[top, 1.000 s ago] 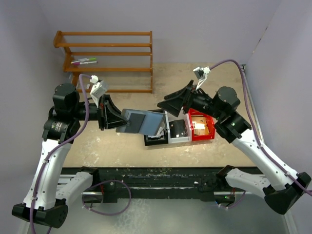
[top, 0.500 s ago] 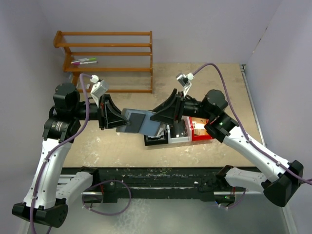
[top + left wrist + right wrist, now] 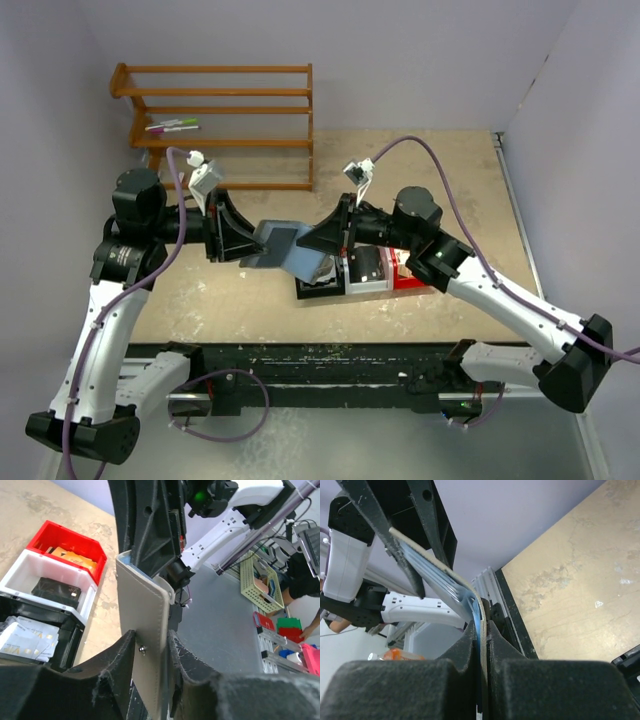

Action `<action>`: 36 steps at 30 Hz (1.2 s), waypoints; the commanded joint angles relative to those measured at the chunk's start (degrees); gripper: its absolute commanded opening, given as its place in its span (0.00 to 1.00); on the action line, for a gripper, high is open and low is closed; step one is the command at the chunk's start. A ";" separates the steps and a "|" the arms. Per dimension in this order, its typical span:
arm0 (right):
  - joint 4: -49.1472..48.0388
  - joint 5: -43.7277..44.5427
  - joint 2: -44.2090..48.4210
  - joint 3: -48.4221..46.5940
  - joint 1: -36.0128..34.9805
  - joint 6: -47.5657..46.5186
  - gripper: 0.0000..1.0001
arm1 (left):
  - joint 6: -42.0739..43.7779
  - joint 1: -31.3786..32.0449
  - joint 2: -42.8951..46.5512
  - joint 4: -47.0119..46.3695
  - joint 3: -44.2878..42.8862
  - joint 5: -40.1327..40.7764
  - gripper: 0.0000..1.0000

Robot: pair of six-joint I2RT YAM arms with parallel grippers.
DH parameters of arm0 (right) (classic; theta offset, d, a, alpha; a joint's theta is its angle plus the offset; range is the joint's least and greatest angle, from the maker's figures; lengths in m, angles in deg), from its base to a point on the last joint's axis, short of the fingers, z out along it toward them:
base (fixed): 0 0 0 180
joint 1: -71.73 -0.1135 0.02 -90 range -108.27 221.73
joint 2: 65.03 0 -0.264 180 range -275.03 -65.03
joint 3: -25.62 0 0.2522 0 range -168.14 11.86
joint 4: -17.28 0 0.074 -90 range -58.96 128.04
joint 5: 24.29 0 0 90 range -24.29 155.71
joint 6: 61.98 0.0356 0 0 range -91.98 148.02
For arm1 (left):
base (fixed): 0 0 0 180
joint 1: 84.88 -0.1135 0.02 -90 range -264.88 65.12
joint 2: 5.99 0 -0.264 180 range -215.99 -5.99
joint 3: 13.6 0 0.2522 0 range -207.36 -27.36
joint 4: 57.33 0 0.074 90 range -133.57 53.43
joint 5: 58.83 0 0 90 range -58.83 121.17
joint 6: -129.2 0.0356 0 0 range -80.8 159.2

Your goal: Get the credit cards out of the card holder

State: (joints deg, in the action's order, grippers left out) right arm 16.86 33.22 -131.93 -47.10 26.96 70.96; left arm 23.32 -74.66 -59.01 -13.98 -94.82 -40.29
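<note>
Card holder (image 3: 283, 250) between left fingers (image 3: 116, 666) and right fingers (image 3: 459, 647) (aloft, near bins (image 3: 368, 288))

Noted wooden rack (image 3: 215, 125) holding markers (image 3: 172, 126) at far wall; red bin (image 3: 75, 539), white bin (image 3: 20, 570), black bin (image 3: 72, 630) touching in a row.

The card holder (image 3: 283, 248) hangs between my left gripper (image 3: 243, 248), on its left, and my right gripper (image 3: 318, 244), on its right. A row of bins (image 3: 368, 289) lies on the table (image 3: 460, 190) below its right end, with a rack (image 3: 215, 120) far behind.
</note>
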 commanded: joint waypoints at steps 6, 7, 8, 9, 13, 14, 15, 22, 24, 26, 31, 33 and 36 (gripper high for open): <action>-4.08 1.95 4.47 2.48 -0.45 0.81 0.00 | -1.99 0.32 2.17 -5.27 1.36 -7.48 0.42; -4.06 1.91 4.75 2.82 -0.41 0.95 0.00 | -1.55 0.33 2.09 -4.92 1.29 -7.28 0.42; -4.21 1.85 5.06 3.04 -0.40 1.06 0.00 | -1.24 0.33 2.03 -4.63 1.25 -6.79 0.41; -4.46 1.71 5.32 3.29 -0.40 1.21 0.00 | -1.09 0.33 2.01 -4.62 1.26 -6.42 0.40; -5.78 1.65 5.81 3.43 -0.40 1.70 0.00 | -0.91 0.32 1.79 -4.43 1.26 -3.86 0.34; -6.56 2.03 5.73 3.22 -0.41 1.79 0.00 | -0.84 0.31 1.92 -4.42 1.32 -2.30 0.32; -7.32 1.78 5.52 2.86 -0.41 2.07 0.00 | -0.55 0.33 2.01 -4.39 1.36 -0.98 0.32; -5.59 3.77 3.87 -0.07 -0.41 5.19 0.00 | 0.91 0.33 2.23 -2.61 1.44 -2.99 0.50; -4.80 5.12 3.35 -0.72 -0.49 6.40 0.00 | 0.75 0.33 2.60 -2.84 1.60 -5.22 0.55; -3.36 6.90 2.75 -1.45 -0.61 7.02 0.00 | -0.71 0.33 3.25 -4.57 2.38 -5.78 0.57; -0.27 12.92 0.34 -3.70 -2.29 9.49 0.00 | -2.03 0.36 4.41 -8.49 4.50 -1.08 0.57; 1.48 16.40 -0.60 -5.12 -3.78 9.93 0.00 | 0.94 0.42 4.43 -6.78 4.64 2.36 0.57; 5.01 21.21 -2.91 -8.05 -5.93 10.84 0.00 | 4.30 0.42 4.49 -5.08 5.20 6.17 0.61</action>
State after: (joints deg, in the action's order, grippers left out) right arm 19.99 46.27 -133.41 -49.46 23.59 79.31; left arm 23.08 -74.59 -55.03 -18.66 -90.28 -39.50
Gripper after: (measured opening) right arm 0.038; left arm 0.597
